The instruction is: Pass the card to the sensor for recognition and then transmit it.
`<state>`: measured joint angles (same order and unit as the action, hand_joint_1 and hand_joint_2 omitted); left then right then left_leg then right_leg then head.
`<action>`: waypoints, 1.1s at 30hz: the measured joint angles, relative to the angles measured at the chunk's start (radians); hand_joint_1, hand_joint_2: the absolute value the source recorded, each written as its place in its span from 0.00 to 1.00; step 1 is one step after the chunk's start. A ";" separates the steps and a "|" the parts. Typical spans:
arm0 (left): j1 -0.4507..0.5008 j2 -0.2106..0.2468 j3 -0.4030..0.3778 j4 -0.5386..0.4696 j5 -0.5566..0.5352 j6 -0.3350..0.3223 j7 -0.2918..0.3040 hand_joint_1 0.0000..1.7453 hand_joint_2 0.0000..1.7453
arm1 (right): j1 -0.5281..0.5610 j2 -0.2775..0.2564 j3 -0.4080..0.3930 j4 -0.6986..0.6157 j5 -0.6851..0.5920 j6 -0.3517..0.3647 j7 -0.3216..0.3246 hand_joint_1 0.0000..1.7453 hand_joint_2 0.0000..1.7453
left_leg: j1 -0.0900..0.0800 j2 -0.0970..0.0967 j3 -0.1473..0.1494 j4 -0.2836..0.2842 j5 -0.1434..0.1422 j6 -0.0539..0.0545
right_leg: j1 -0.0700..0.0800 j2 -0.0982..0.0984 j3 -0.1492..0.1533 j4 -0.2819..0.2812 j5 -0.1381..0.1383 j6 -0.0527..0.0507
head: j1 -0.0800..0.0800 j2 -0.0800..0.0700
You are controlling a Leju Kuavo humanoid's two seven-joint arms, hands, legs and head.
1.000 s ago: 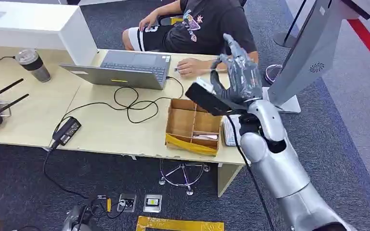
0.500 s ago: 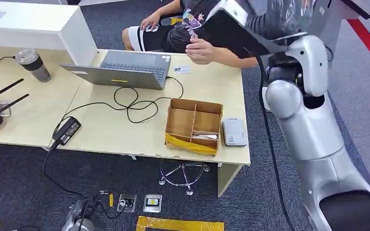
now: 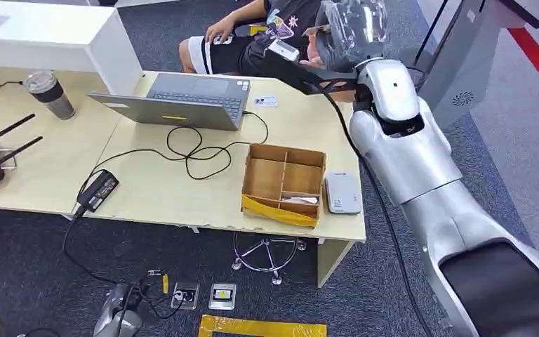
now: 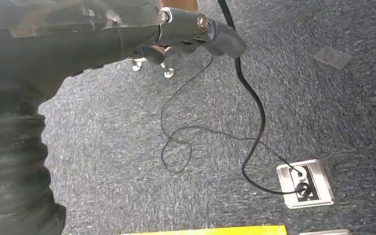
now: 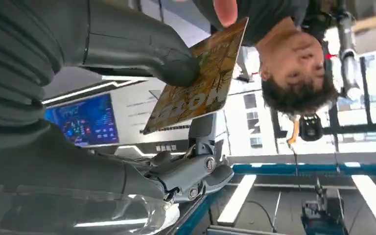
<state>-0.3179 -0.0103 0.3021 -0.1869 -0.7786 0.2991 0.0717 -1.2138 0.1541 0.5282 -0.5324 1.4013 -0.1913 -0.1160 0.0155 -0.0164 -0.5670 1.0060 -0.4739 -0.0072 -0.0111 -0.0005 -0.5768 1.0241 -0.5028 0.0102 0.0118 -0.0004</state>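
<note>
Beyond the bench point(image 3: 182, 189), card meets the person.
Right robot hand point(image 3: 351, 31) pinches the card point(image 5: 198, 81) under its thumb; its free far end touches the person's fingertip point(image 5: 225, 11), long axis toward them.

The card's point(image 5: 199, 81) far edge is touched by a person's fingertip point(image 5: 224, 11).

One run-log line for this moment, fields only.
phase: handover | right hand: raised, holds card | person's finger: touching card | left hand: hanging over carpet
</note>
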 joint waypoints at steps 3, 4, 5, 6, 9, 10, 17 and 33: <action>0.000 -0.002 0.000 0.000 0.010 0.002 -0.008 0.00 1.00 | 0.000 0.003 0.026 0.048 0.043 0.039 0.044 1.00 1.00 | 0.000 0.000 0.000 0.000 0.000 0.000 | 0.000 0.000 0.000 0.000 0.000 0.000 | 0.000 0.000; 0.001 -0.002 0.000 0.000 0.010 0.002 -0.009 0.00 1.00 | 0.000 0.002 0.031 0.066 0.049 0.043 0.047 1.00 1.00 | 0.000 0.000 0.000 0.000 0.000 0.000 | 0.000 -0.001 0.000 0.000 0.000 0.000 | 0.000 0.000; 0.001 -0.002 0.000 0.000 0.010 0.003 -0.009 0.00 1.00 | -0.001 0.002 0.036 0.077 0.051 0.044 0.052 1.00 1.00 | 0.000 0.000 0.000 0.000 0.000 0.000 | 0.000 0.000 0.000 0.000 0.000 0.000 | 0.000 0.000; 0.001 -0.002 0.000 0.000 0.010 0.002 -0.009 0.00 1.00 | -0.001 0.002 0.043 0.088 0.055 0.045 0.053 1.00 1.00 | 0.000 0.000 0.000 0.000 0.000 0.000 | 0.000 0.000 0.000 0.000 0.000 0.000 | 0.000 0.000; 0.001 -0.003 0.000 0.000 0.008 0.002 -0.009 0.00 1.00 | -0.008 0.001 0.069 0.120 0.104 0.049 0.060 1.00 1.00 | 0.000 0.001 0.001 0.000 0.000 0.000 | 0.000 0.001 0.000 0.000 0.000 0.000 | 0.000 0.000; 0.001 -0.003 0.000 0.000 0.007 0.002 -0.009 0.00 1.00 | -0.010 0.000 0.075 0.125 0.119 0.049 0.062 1.00 1.00 | 0.000 0.001 0.000 0.000 0.000 0.000 | 0.000 0.000 0.000 0.000 0.000 0.000 | 0.000 0.000; 0.001 -0.004 -0.002 0.000 -0.010 0.001 -0.008 0.00 1.00 | -0.030 -0.029 0.100 0.156 0.143 0.057 0.083 0.96 1.00 | 0.000 0.001 0.000 0.000 0.000 0.000 | 0.000 0.001 -0.001 0.000 0.000 0.000 | 0.000 0.000; 0.002 -0.004 -0.008 0.000 -0.026 0.000 0.008 0.00 1.00 | -0.024 -0.111 0.112 0.205 0.024 -0.147 0.083 0.00 1.00 | 0.000 0.002 0.000 0.000 0.000 0.000 | 0.000 0.002 -0.001 0.000 0.001 0.000 | 0.000 0.000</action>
<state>-0.3161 -0.0141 0.2945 -0.1869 -0.8042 0.2987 0.0794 -1.2380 0.0431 0.6398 -0.3273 1.4256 -0.3383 -0.0332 0.0153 -0.0144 -0.5666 1.0065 -0.4739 -0.0072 -0.0112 0.0014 -0.5782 1.0239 -0.5022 0.0104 0.0119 0.0000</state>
